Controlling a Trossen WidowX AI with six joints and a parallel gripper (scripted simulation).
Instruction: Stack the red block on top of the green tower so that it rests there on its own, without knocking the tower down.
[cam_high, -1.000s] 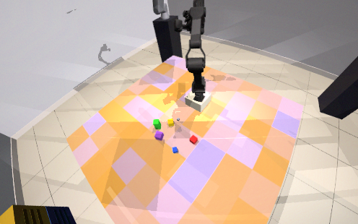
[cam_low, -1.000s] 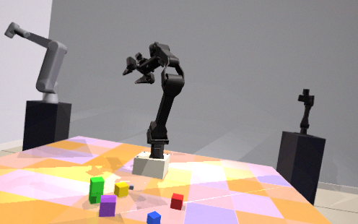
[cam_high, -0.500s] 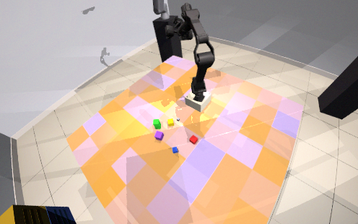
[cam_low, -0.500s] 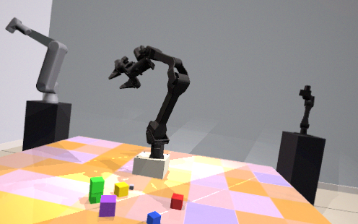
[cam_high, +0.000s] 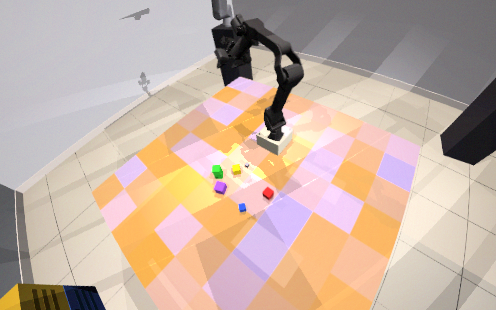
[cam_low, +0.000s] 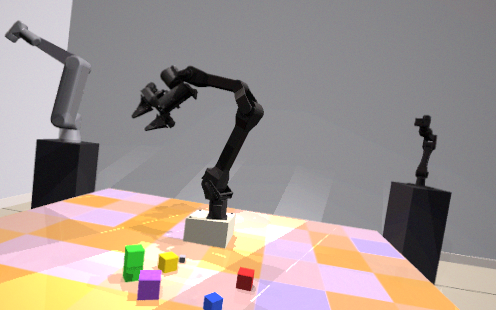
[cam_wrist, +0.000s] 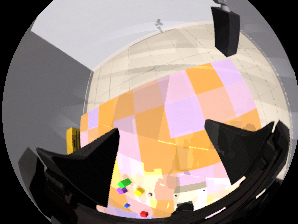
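The red block (cam_high: 268, 193) (cam_low: 245, 279) (cam_wrist: 144, 214) sits on the checkered mat (cam_high: 175, 230), apart from the other blocks. The green tower (cam_high: 217, 171) (cam_low: 134, 260) (cam_wrist: 124, 183) stands upright on the mat and looks like two green blocks, one on the other; nothing rests on its top. My gripper (cam_low: 139, 123) (cam_wrist: 164, 128) is open and empty. It is high above the mat, well above and behind the blocks in the exterior view, far from both the red block and the tower.
A purple block (cam_high: 220, 188) (cam_low: 149, 285) and a yellow block (cam_high: 236, 169) (cam_low: 168, 262) sit close to the tower. A blue block (cam_high: 242, 207) (cam_low: 213, 301) lies nearer the red one. A tiny dark cube (cam_high: 247, 165) (cam_low: 182, 259) is beside the yellow block. The arm's pale base (cam_low: 208, 231) stands behind.
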